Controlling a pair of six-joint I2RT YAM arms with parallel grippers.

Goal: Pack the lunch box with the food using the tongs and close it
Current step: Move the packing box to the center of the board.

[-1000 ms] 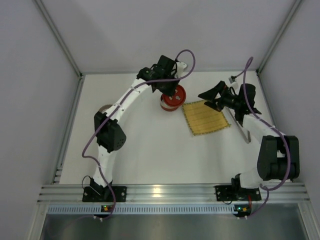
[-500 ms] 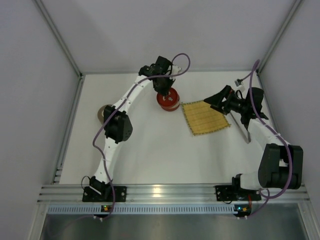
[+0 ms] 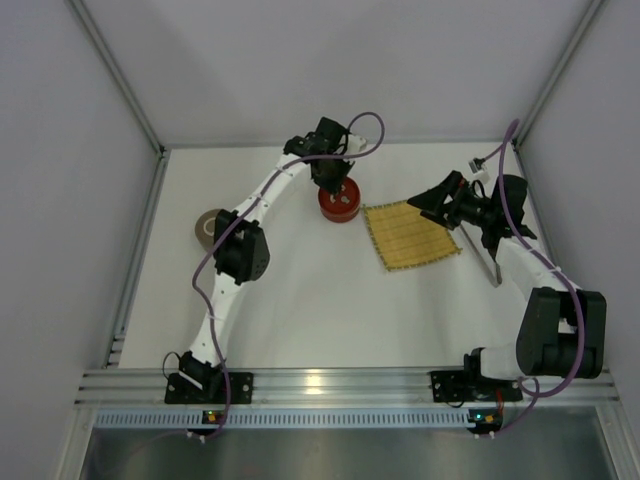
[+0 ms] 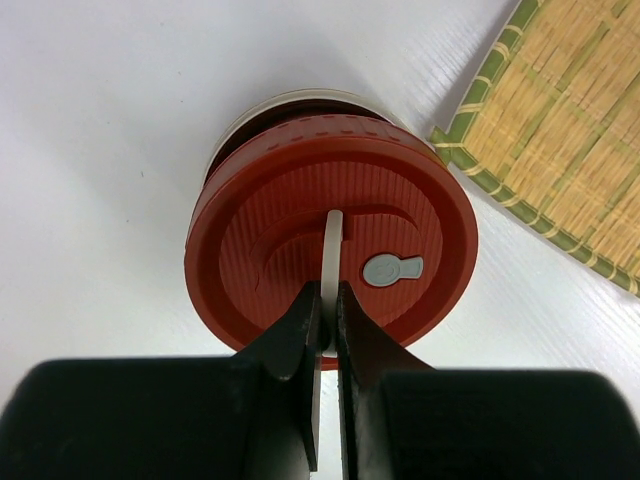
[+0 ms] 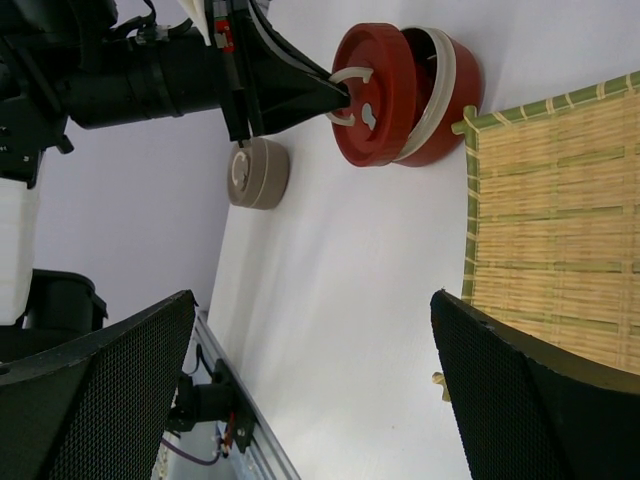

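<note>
The round red lunch box with a cream rim [image 5: 455,90] stands on the white counter [image 3: 300,300], just beside a corner of the yellow bamboo mat with green edging [image 5: 560,230]. Its ribbed red round lid [image 4: 400,200] sits askew on it, tilted, one side raised so that part of the cream rim shows. The lid hides the inside, so I cannot tell what the box holds. The left gripper [image 4: 328,295] is clenched on the lid's white strap handle [image 4: 333,250], next to a small grey plug [image 4: 392,268]. The right gripper [image 5: 312,300] hangs over the mat's right side, released, jaws spread wide and holding nothing. The slim silver metal tongs [image 3: 491,270] lie on the counter beyond the mat's right edge, partly under the right arm. A low grey round tin [image 3: 208,228] sits well apart at the left
</note>
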